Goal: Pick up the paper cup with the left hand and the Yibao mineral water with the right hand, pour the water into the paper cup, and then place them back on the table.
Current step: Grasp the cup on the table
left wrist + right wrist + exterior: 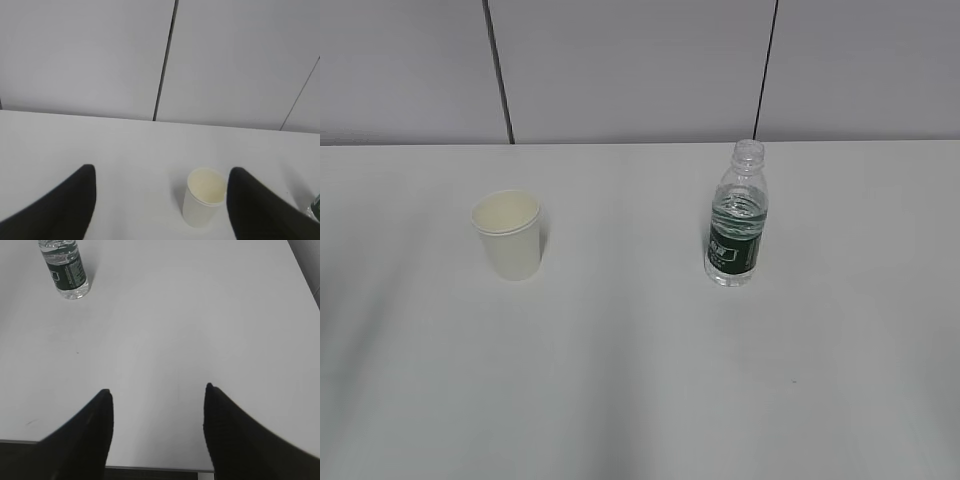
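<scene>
The cream-white paper cup [508, 235] stands upright and empty on the white table [640, 380], left of middle. The uncapped Yibao bottle [736, 215], clear with a dark green label, stands upright to its right, partly filled. Neither arm shows in the exterior view. In the left wrist view the left gripper [161, 172] is open and empty; the cup [204, 204] stands ahead, just inside its right finger [260, 210], apart from it. In the right wrist view the right gripper [157, 390] is open and empty over the table's near edge; the bottle [66, 267] is far ahead at upper left.
A grey panelled wall [640, 70] with dark vertical seams rises behind the table's far edge. The table's near edge [150, 469] shows between the right fingers, its right edge at upper right in that view. A sliver of the bottle [315, 207] shows at the left wrist view's right border.
</scene>
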